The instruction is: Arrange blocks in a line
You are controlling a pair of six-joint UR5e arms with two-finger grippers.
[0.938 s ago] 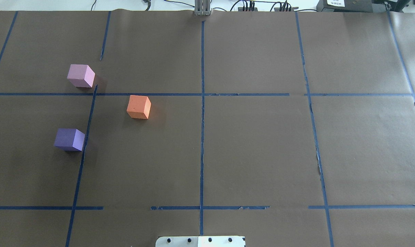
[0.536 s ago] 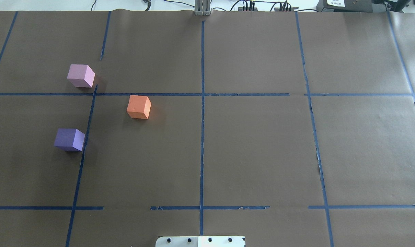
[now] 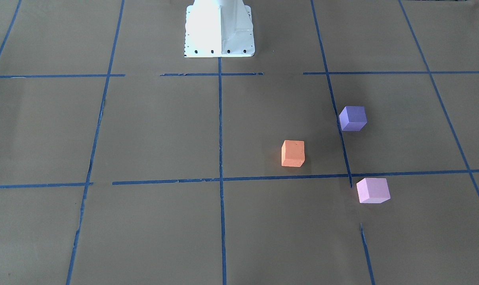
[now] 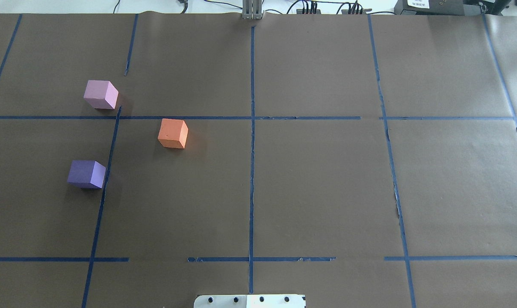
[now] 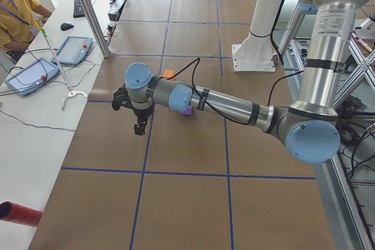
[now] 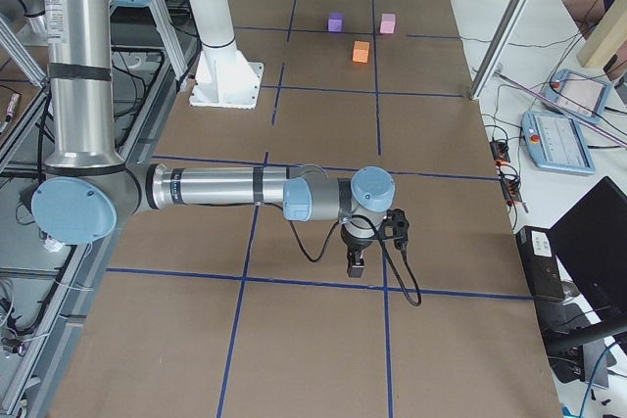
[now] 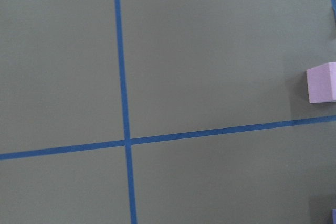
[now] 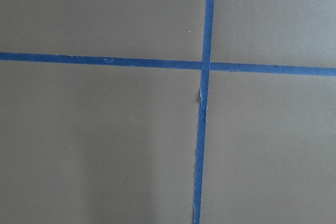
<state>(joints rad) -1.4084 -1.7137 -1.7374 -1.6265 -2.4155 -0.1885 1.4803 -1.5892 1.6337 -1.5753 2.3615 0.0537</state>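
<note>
Three cubes lie apart on the brown paper at my left side. The orange block (image 4: 172, 133) (image 3: 292, 153) is nearest the centre line. The dark violet-purple block (image 4: 86, 174) (image 3: 353, 118) is closer to my base. The light pink-lilac block (image 4: 100, 94) (image 3: 373, 190) is farthest out and also shows at the right edge of the left wrist view (image 7: 321, 82). My left gripper (image 5: 139, 128) points down above the paper beyond the blocks; I cannot tell whether it is open. My right gripper (image 6: 356, 266) hangs over the right end of the table, far from the blocks; I cannot tell its state.
Blue tape lines (image 4: 252, 149) grid the paper. My white base plate (image 4: 249, 300) sits at the near edge. Past the far edge stand an aluminium post (image 5: 88, 10), teach pendants (image 5: 23, 77) and a seated operator (image 5: 14, 10). A red cylinder (image 5: 20, 213) lies at the left end.
</note>
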